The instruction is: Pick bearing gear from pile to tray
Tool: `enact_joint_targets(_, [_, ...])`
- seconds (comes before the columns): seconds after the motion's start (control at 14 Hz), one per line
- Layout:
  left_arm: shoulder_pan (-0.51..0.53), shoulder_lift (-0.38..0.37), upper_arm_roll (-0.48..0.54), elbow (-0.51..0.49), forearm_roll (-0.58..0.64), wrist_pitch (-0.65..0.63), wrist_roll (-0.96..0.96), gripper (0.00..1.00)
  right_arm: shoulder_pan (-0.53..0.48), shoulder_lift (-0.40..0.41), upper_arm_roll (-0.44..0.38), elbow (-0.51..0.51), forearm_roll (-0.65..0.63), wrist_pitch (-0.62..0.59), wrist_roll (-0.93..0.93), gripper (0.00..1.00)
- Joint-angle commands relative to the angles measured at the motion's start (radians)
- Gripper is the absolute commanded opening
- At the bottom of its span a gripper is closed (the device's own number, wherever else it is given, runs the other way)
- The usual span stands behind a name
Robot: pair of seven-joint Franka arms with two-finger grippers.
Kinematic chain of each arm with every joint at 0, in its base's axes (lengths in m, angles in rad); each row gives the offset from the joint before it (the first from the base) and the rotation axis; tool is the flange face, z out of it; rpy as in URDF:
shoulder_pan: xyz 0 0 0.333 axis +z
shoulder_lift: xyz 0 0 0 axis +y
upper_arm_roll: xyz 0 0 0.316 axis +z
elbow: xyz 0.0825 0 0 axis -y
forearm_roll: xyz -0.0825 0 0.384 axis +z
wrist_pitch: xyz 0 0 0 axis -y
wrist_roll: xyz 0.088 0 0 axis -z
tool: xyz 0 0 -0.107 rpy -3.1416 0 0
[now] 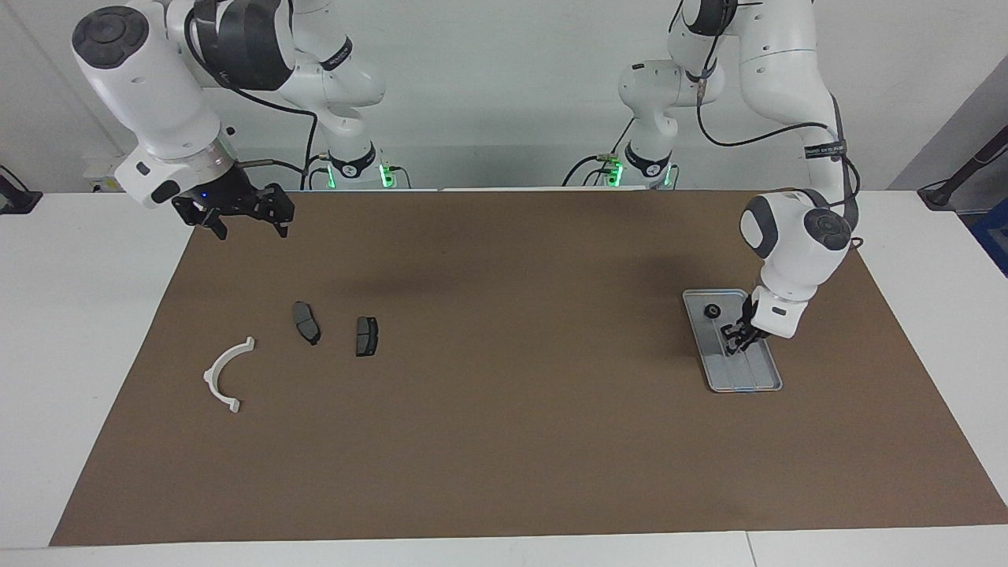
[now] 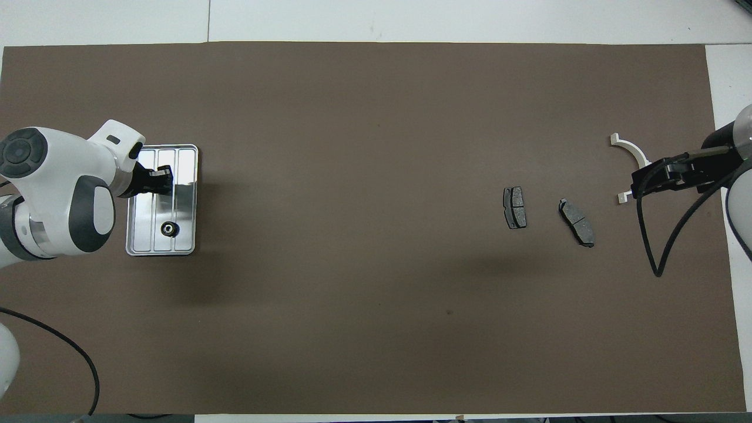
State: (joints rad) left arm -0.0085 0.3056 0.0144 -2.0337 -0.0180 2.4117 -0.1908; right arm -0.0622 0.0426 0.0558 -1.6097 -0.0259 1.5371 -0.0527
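The left pincer point(image 1: 736, 340) is low over the middle of the tray point(image 1: 768, 376), at the right of the facing picture. Its two tips are a little apart, most likely closed on something, but I cannot see what is between them. In the picture from above it sits at the left point(image 2: 160, 179), over the upper part of the tray point(image 2: 134, 244).

One small black gear point(image 1: 712, 310) already lies in the tray, at the end closer to the robots. From above it shows near the bottom of the tray point(image 2: 169, 228). So the gear looks like it is where it should be.

The right pincer point(image 1: 246, 220) hangs up in the air at the upper left of the facing picture, over the brown mat point(image 1: 504, 441), and its tips stand wide apart. That arm is just waiting. From above it comes in from the right edge point(image 2: 637, 183).

Below it in the facing picture lie the leftover parts: two dark brake pads point(image 1: 307, 322) point(image 1: 366, 335) side by side and a white curved piece point(image 1: 226, 373) lower down, well apart from the tray.

What could go wrong? The left pincer is very low in the tray. If it slides sideways before it lifts, it may bump the rim and push the tray across the worktop point(image 1: 87, 331). It could also knock the gear, and a round gear may roll out over the low rim.
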Motion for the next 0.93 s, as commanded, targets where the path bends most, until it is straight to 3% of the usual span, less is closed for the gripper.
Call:
enact_joint_targets(0.0, [0.010, -0.005, -0.005, -0.019, -0.016, 0.030, 0.016, 0.00, -0.008, -0.020, 0.006, -0.021, -0.005, 0.015, -0.021, 1.00])
enact_joint_targets(0.14, [0.012, -0.005, -0.005, -0.017, -0.016, 0.029, 0.016, 0.03, -0.010, -0.020, 0.006, -0.021, -0.005, 0.015, -0.021, 1.00])
enact_joint_targets(0.21, [0.012, -0.005, -0.007, -0.014, -0.016, 0.027, 0.016, 0.23, -0.010, -0.020, 0.006, -0.021, -0.005, 0.015, -0.021, 1.00])
enact_joint_targets(0.29, [0.012, -0.005, -0.005, -0.013, -0.016, 0.027, 0.016, 0.34, -0.010, -0.020, 0.006, -0.021, -0.003, 0.015, -0.019, 1.00])
enact_joint_targets(0.43, [0.012, -0.005, -0.007, -0.007, -0.016, 0.018, 0.016, 0.42, -0.010, -0.020, 0.006, -0.021, -0.003, 0.015, -0.019, 1.00])
enact_joint_targets(0.64, [0.007, -0.011, -0.005, 0.022, -0.016, -0.029, 0.013, 0.42, -0.010, -0.020, 0.006, -0.021, -0.003, 0.015, -0.019, 1.00])
enact_joint_targets(0.86, [0.008, -0.051, -0.005, 0.094, -0.016, -0.178, 0.013, 0.42, -0.010, -0.020, 0.006, -0.021, -0.003, 0.015, -0.019, 1.00])
